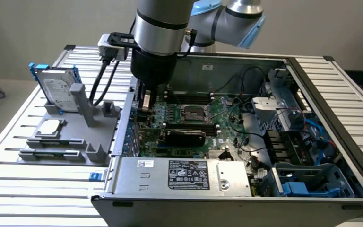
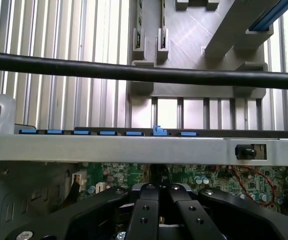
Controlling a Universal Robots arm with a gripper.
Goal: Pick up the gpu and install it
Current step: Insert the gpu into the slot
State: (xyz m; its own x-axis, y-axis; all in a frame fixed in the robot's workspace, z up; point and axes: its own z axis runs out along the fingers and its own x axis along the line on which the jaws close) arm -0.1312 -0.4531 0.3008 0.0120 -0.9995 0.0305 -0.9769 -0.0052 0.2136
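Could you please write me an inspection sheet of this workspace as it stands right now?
Surface: slatted metal table, carrying an open computer case and a grey holder.
Job's things: gpu lies low on the motherboard inside the case.
Clutter: hard drive in a blue frame upright on the holder.
Grippers: gripper shut, down inside the case near its wall; what it holds, if anything, cannot be told.
Cables: black cable from the wrist; red and blue wires in the case.
Surroundings: plain wall.
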